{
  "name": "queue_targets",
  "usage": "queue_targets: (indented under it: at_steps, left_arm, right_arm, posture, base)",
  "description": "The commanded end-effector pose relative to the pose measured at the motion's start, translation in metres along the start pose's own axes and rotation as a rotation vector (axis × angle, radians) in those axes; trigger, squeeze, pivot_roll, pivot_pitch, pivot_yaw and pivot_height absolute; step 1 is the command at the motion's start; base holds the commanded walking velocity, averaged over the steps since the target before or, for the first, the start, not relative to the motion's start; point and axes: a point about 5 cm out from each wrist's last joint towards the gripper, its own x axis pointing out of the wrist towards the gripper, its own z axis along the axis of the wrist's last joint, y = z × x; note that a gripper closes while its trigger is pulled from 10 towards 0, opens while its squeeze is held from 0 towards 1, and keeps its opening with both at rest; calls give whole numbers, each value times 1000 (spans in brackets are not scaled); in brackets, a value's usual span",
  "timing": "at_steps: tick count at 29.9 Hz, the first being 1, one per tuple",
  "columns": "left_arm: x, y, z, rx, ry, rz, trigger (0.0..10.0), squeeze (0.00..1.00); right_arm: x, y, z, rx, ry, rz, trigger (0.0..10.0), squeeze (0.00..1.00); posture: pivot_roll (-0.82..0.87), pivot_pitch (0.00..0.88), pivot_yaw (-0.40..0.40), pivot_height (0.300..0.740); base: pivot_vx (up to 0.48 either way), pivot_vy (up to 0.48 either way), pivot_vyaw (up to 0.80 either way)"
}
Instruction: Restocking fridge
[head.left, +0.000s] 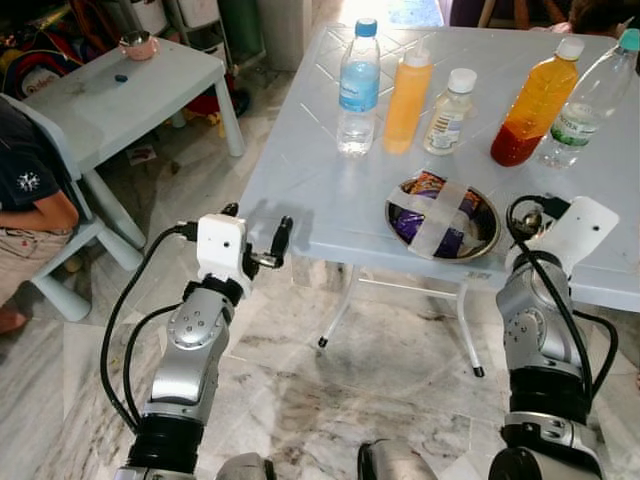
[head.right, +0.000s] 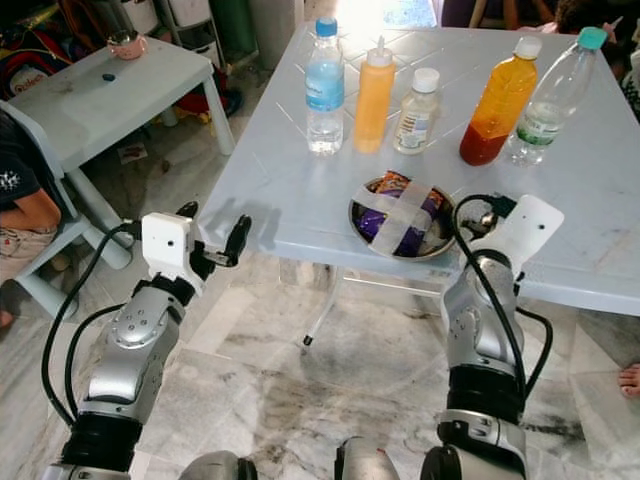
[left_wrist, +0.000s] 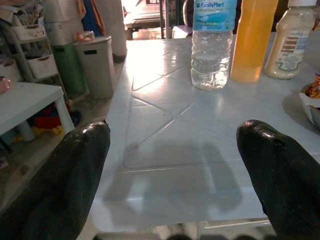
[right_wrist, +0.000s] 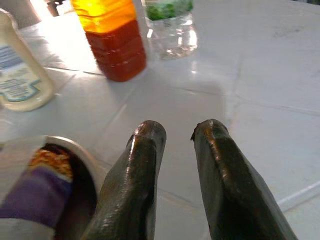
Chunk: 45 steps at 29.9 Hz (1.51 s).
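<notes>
Both arms are up at the near edge of the worktop (head.left: 330, 200), and nothing is picked yet, so this looks like the reach-and-choose step of the restock. The left tool (head.left: 262, 248) hovers off the near-left corner with its fingers spread wide and empty; the right tool (right_wrist: 175, 132) sits low over the worktop just right of the taped bowl (head.left: 443, 215), fingers narrow with a small gap, holding nothing. Along the far side stand the water bottle (head.left: 358, 88), the orange squeeze bottle (head.left: 408, 100), the small dressing bottle (head.left: 448, 112), the juice bottle (head.left: 535, 105) and a clear bottle (head.left: 590, 100). Next, I judge, the right arm must move left to the rim of the taped bowl. The left wrist view shows the water bottle's label; the right wrist view shows the juice bottle's red base close ahead.
</notes>
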Motion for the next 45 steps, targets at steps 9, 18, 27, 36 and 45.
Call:
queue_targets:
  at_steps: [9, 18, 27, 36, 45]
  left_arm:
    - [-2, 3, 4, 6, -13, 3, 10000, 0]
    - [1, 1, 4, 2, -17, -4, 10000, 0]
    - [5, -1, 4, -1, -23, -8, 10000, 0]
    - [5, 0, 4, 3, -27, -6, 10000, 0]
    - [3, 1, 3, 7, -25, -5, 10000, 0]
  right_arm:
    - [-28, 21, 14, -25, -91, 114, 10000, 1000]
    - [-44, 13, 24, -57, -87, 148, 10000, 1000]
    - [-57, 3, -5, -51, 105, 174, 10000, 1000]
    - [-39, 8, -7, -68, 142, 282, 10000, 0]
    - [-30, -1, -18, -63, 224, 248, 10000, 0]
  posture:
    - [-90, 76, 55, 740]
    - [-110, 64, 48, 740]
    - [-120, 51, 42, 740]
    - [-112, 45, 42, 740]
    - [-104, 49, 40, 740]
  base:
    - [0, 0, 0]
    - [0, 0, 0]
    - [0, 0, 0]
    - [0, 0, 0]
    - [0, 0, 0]
